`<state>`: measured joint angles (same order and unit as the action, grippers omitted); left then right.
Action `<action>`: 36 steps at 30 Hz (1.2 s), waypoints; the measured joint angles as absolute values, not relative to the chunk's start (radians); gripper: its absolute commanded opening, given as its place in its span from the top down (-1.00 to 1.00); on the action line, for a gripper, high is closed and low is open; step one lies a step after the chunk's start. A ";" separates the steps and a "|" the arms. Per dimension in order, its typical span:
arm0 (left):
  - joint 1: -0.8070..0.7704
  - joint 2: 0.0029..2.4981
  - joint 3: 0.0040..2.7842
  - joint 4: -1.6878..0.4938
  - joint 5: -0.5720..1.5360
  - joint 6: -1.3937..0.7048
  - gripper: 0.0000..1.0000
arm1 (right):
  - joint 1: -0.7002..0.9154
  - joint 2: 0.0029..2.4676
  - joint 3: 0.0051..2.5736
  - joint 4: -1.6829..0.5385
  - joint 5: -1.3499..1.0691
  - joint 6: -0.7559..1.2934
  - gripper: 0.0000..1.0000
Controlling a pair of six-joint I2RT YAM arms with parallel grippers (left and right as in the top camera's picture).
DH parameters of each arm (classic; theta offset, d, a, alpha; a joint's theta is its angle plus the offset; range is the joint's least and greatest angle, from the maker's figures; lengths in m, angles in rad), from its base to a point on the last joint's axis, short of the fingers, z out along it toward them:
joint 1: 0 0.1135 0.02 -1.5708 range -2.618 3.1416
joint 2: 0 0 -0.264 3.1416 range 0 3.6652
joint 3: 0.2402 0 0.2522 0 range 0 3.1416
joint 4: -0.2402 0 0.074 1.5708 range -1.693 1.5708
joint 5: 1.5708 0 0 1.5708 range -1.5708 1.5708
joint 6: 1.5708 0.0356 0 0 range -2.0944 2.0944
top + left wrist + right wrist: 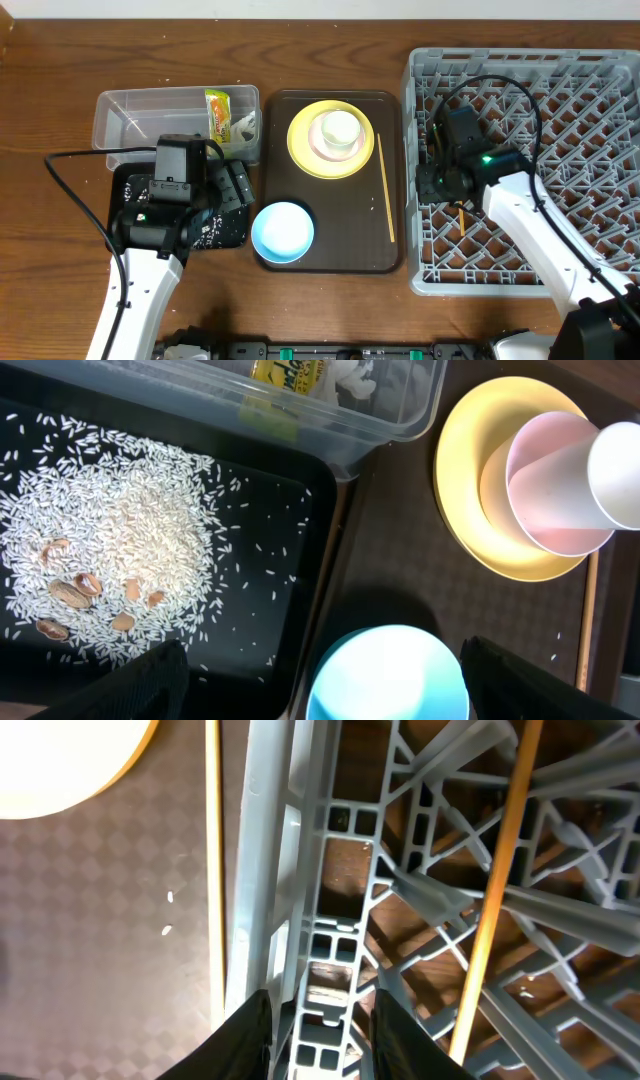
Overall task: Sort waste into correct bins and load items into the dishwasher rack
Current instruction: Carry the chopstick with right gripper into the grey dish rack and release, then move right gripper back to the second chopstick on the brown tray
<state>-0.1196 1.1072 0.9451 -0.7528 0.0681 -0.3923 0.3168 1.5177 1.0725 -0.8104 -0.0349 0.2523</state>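
One chopstick lies on the brown serving tray just left of the right end effector, its long axis parallel to the near wall of the dishwasher rack — the right arm is nearer, fingers slightly apart and empty above that wall, inside which the other chopstick rests. The left end effector gapes wide near the light blue bowl; the clear tub holds wrapper and paper scrap, the black tray rice.
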 measured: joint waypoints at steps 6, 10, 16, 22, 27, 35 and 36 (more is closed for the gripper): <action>-0.120 1.107 0.945 -0.753 0.068 -0.392 -0.79 | 0.315 1.518 1.073 -0.809 -0.086 0.252 0.38; -0.120 1.107 0.945 -0.753 0.068 -0.392 -0.79 | 0.315 1.518 1.073 -0.794 -0.100 0.252 0.37; -0.120 1.107 0.945 -0.753 0.068 -0.392 -0.79 | 0.323 1.517 1.076 -0.768 -0.161 0.253 0.42; -0.120 1.107 0.945 -0.753 0.068 -0.392 -0.79 | 0.323 1.504 1.086 -0.733 -0.202 0.264 0.80; -0.120 1.107 0.945 -0.753 0.068 -0.392 -0.79 | 0.332 1.498 1.093 -0.722 -0.239 0.297 0.98; -0.120 1.107 0.945 -0.753 0.068 -0.392 -0.79 | 0.392 1.498 1.093 -0.722 -0.233 0.354 0.98; -0.120 1.107 0.945 -0.753 0.068 -0.392 -0.79 | 0.399 1.498 1.093 -0.722 -0.223 0.365 0.97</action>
<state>-0.1196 1.1072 0.9451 -0.7528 0.0681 -0.3923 0.3992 1.4979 1.0931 -0.7223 -0.2226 0.3653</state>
